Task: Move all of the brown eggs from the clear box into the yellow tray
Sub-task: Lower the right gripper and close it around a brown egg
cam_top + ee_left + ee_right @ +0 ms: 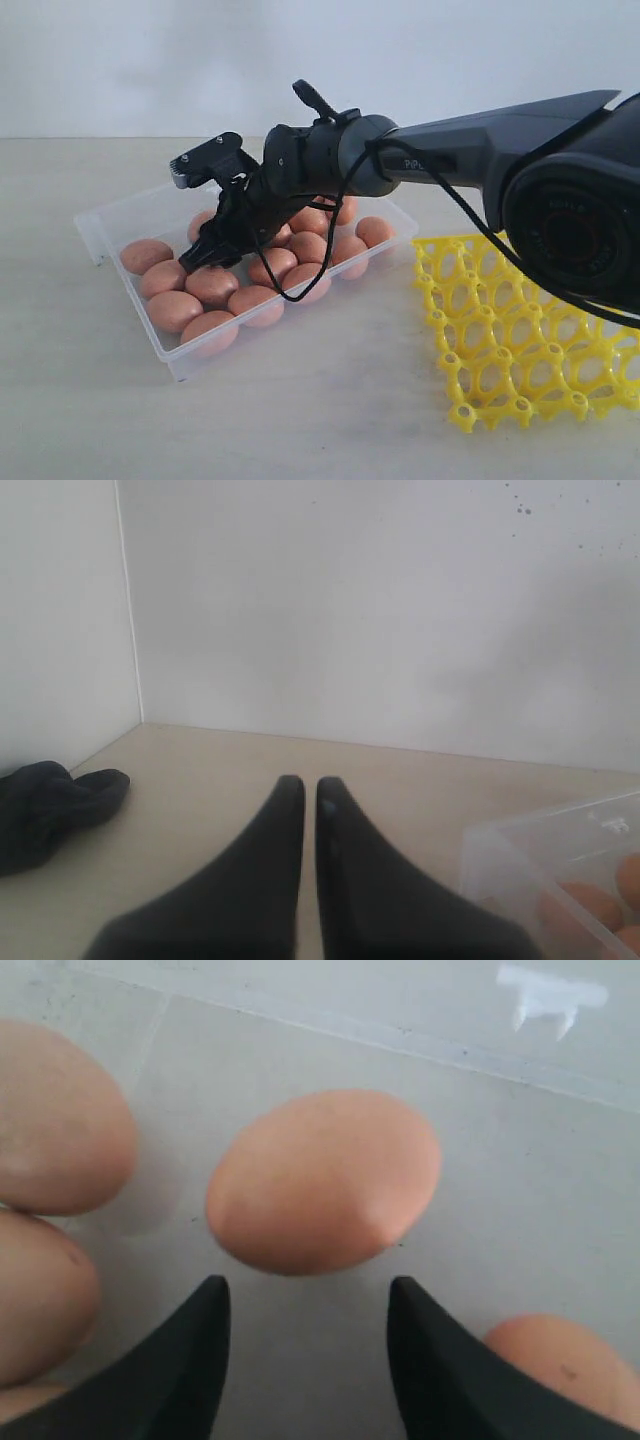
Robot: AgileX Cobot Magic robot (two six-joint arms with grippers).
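We see a pale table against a white wall. The right arm hides part of the yellow tray and some brown eggs, which all lie in the clear box beside it. The right gripper is spread apart just short of one egg. The left gripper is pressed together, holding nothing, near a dark cloth.

The left claw hangs closed above the surface; beside it, a clear box corner holds brown eggs.
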